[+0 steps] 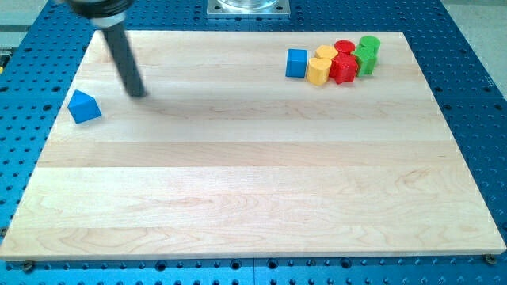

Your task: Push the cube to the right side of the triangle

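Pale wooden board [238, 198] on blue perforated table [475, 95]. Left: blue triangle [84, 106]; my tip [139, 93] just right of it, apart, holding nothing. Far right: blue cube [296, 62] beside clustered yellow, red, green blocks [344, 59].

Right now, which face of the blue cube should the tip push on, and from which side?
No gripper here, so contact rather than grip. The blue cube sits at the view's top right, the blue triangle far left. Push on the cube's right face, heading left. That face is crowded by the yellow blocks, so my tip, now just up and right of the triangle, probably enters from above or below.
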